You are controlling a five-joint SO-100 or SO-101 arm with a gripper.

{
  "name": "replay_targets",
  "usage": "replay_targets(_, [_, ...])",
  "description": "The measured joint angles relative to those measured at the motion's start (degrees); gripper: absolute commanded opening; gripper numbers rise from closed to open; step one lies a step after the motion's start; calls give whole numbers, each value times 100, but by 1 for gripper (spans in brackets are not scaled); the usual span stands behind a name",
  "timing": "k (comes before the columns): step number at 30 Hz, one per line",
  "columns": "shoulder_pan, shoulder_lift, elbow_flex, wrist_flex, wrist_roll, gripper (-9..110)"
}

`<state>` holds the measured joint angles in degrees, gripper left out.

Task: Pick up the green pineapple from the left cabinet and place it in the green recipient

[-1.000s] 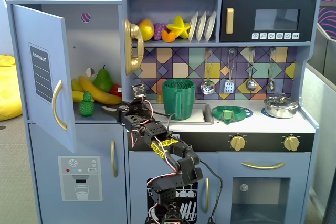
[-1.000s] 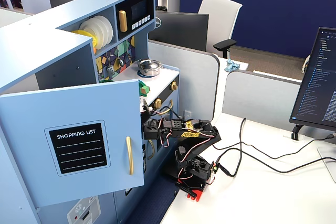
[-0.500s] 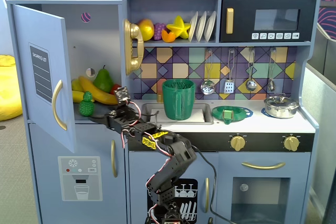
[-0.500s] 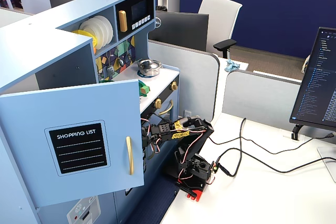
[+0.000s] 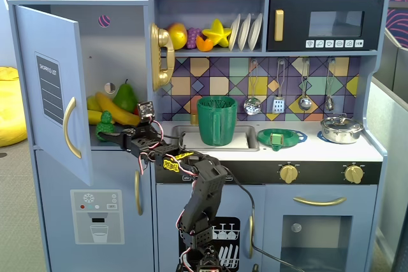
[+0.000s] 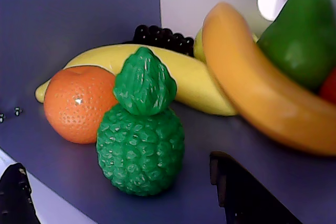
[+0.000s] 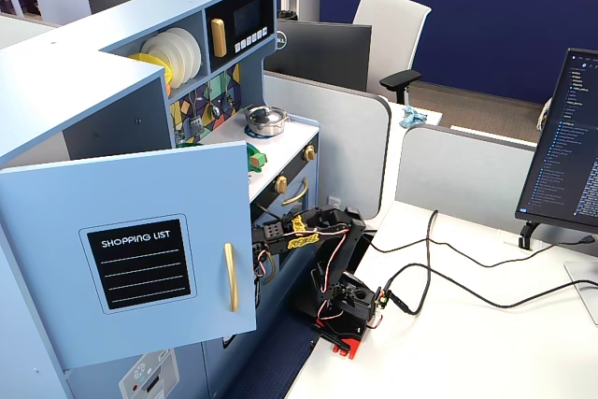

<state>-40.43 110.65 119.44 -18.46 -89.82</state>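
Arm folded at the elbow, forearm reaching level toward the left cabinet [image 5: 54, 87], whose door stands open. Tool [image 5: 113, 135] at the shelf edge, spread wide and empty, one finger either side of the green pineapple [image 6: 140, 132]. Pineapple upright on the shelf, just beside an orange [image 6: 79, 103]. Green recipient [image 5: 217, 121] in the sink.

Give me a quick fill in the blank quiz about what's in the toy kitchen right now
1. The green pineapple stands upright in the left cabinet, just right of the ____ in the wrist view.
2. The cabinet door is ____.
3. The green recipient stands in the ____.
4. The end effector reaches toward the pineapple with its jaws ____.

Missing words: orange; open; sink; open
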Motion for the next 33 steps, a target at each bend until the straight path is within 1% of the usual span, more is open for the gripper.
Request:
replay_targets(5, [-97, -246, -158, 44, 0, 38])
replay_targets(12, [-123, -773, -747, 404, 0, 37])
replay_targets(33, [-105, -2268, -2320, 606, -18, 36])
